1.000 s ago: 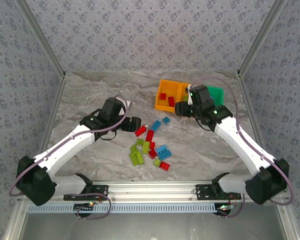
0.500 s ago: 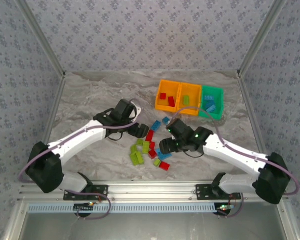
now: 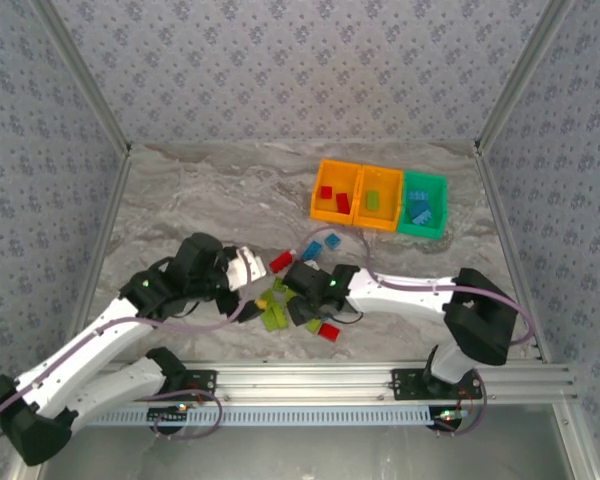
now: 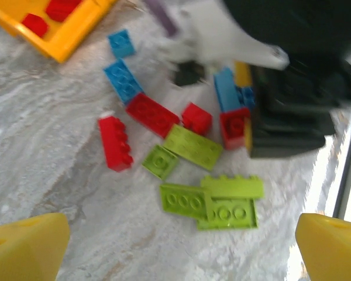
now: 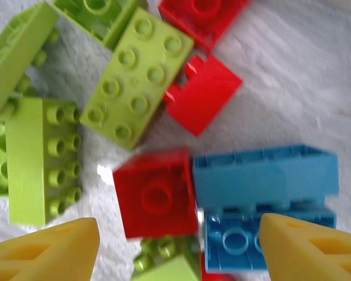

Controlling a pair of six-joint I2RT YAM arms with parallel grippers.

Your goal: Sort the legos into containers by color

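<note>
The legos (image 3: 280,262) lie in a loose pile of red, blue and lime green bricks at the table's middle front. My left gripper (image 3: 254,300) stands open at the pile's left edge; in the left wrist view its yellow fingertips (image 4: 24,246) are spread wide above lime green bricks (image 4: 209,202), holding nothing. My right gripper (image 3: 302,304) hovers low over the pile's right side, open, with a red brick (image 5: 158,193) and blue bricks (image 5: 263,175) below the gap between its fingertips (image 5: 307,246). The containers (image 3: 317,200) sit at the back right.
The left orange bin holds red bricks (image 3: 342,203), the middle orange bin (image 3: 381,224) a green brick, the green bin (image 3: 443,205) blue bricks. The two grippers are close together over the pile; the right one's black body (image 4: 292,117) looms in the left wrist view.
My right arm swung from the bins down to the pile. My left arm drew back toward the near left and its jaws spread wider.
</note>
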